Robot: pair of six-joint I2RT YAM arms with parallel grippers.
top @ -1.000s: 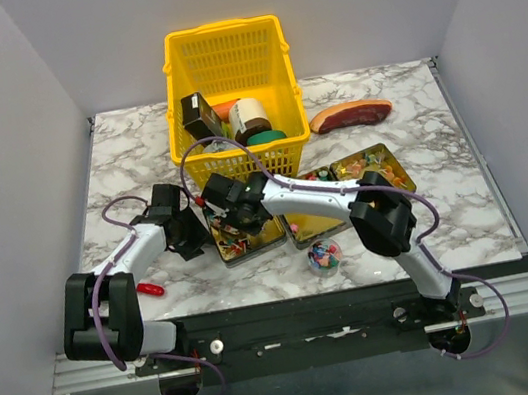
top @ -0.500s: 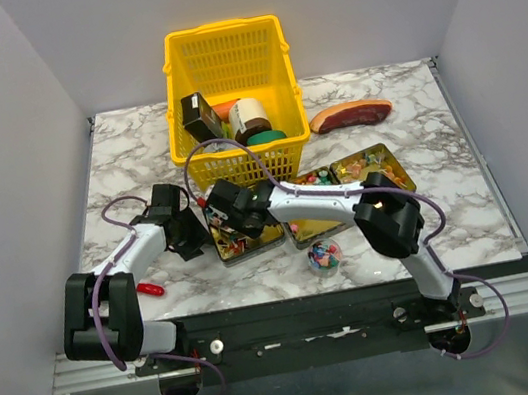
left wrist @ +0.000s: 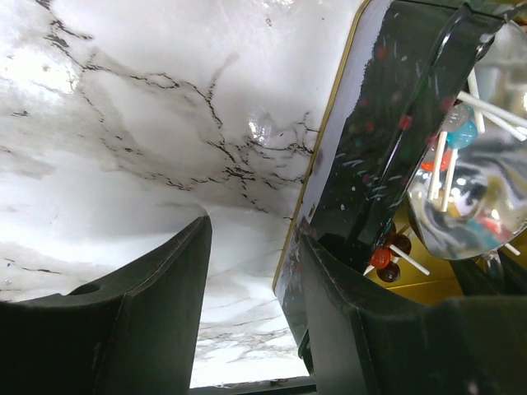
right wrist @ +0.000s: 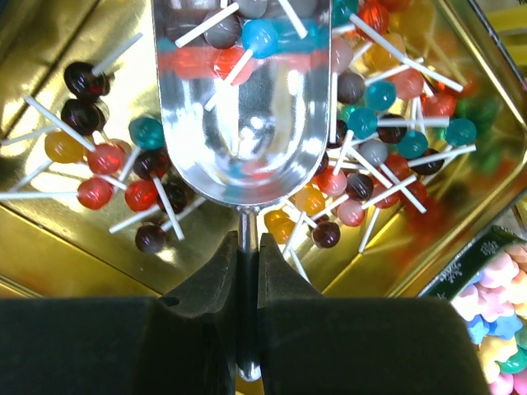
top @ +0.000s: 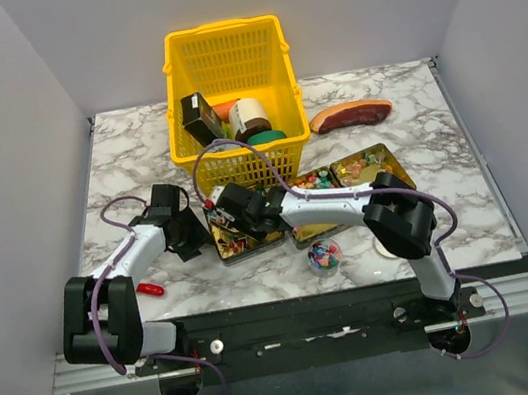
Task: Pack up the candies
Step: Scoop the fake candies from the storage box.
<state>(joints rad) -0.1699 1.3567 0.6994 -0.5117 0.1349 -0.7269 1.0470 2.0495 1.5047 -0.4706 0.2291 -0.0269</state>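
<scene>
Lollipops (right wrist: 370, 123) with white sticks lie in a gold tin (right wrist: 74, 239), which also shows in the top view (top: 261, 242). My right gripper (right wrist: 248, 247) is shut on the thin handle of a metal scoop (right wrist: 247, 123); a few lollipops (right wrist: 247, 33) sit at the scoop's far end. In the top view this gripper (top: 233, 217) is over the left tin. My left gripper (left wrist: 251, 247) is open at the tin's left side (top: 192, 232), its right finger (left wrist: 362, 321) against the tin's dark outer wall (left wrist: 362, 164). Pastel candies (right wrist: 498, 329) fill a neighbouring tin.
A yellow basket (top: 240, 156) with packages and cans stands just behind the tins. More candy tins (top: 365, 165) lie to the right. A small clear cup of candies (top: 324, 256), a white disc (top: 389, 243), a red item (top: 150, 289) and a fake meat slab (top: 350, 114) are on the table.
My right arm's elbow has swung to the right, uncovering the white disc, while its gripper and scoop have shifted slightly within the left tin. The left arm has not moved.
</scene>
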